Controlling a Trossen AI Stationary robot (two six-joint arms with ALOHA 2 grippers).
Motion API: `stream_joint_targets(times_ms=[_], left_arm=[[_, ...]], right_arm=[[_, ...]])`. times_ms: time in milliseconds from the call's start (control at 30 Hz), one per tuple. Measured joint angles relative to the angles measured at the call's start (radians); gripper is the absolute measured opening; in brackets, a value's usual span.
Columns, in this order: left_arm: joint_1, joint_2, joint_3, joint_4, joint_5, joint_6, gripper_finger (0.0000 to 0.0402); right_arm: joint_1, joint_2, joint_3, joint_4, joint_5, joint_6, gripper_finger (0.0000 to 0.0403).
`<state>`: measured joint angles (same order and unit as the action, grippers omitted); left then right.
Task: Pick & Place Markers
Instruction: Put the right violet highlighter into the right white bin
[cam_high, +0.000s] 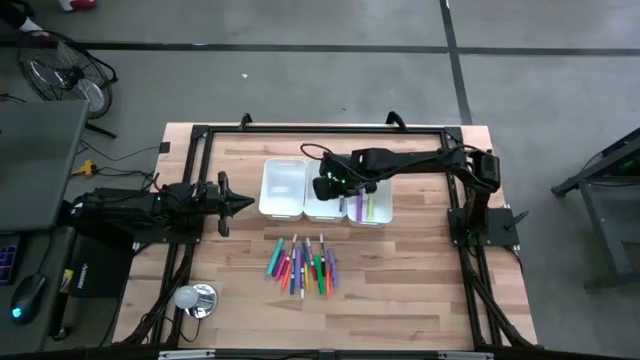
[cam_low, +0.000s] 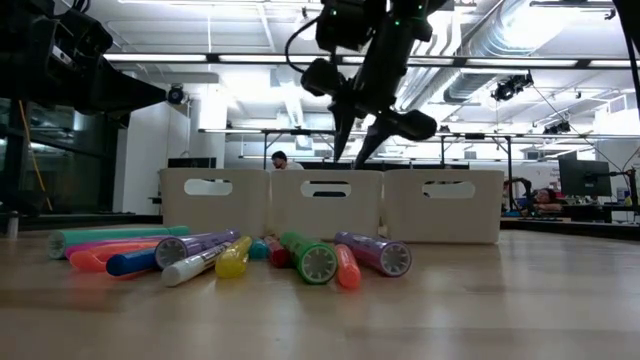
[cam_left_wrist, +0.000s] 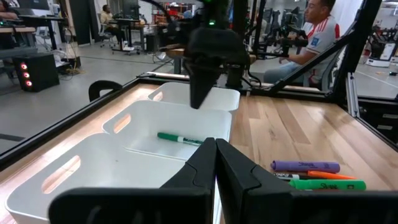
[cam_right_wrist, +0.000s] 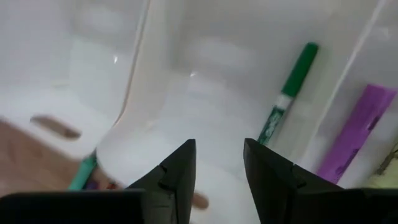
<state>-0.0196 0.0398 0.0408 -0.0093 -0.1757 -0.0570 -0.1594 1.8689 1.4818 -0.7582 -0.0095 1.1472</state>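
Observation:
Three white bins (cam_high: 283, 187) stand in a row at the table's middle. My right gripper (cam_right_wrist: 219, 149) hangs open above the middle bin (cam_left_wrist: 143, 124), pointing steeply down, nothing between its fingers. A green marker (cam_right_wrist: 287, 96) lies flat on that bin's floor. A purple marker (cam_right_wrist: 357, 134) lies in the right bin (cam_high: 372, 208), a yellow one beside it. Several markers (cam_high: 303, 265) lie side by side on the wood nearer the front edge. My left gripper (cam_left_wrist: 216, 162) is shut and level at the table's left, clear of everything.
A black frame (cam_high: 300, 130) runs around the table's far and side edges. A silver round object (cam_high: 196, 297) sits at the near left. Bare wood lies between the bins and the marker row. People (cam_left_wrist: 314, 37) sit beyond the table.

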Motion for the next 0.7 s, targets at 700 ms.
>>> stream_joint_targets(times_ms=[700], left_arm=[[0.0, 0.0, 0.0, 0.0, 0.001, 0.0, 0.0007]], right_arm=[[0.265, -0.047, 0.0, -0.037, 0.022, 0.147, 0.0124]])
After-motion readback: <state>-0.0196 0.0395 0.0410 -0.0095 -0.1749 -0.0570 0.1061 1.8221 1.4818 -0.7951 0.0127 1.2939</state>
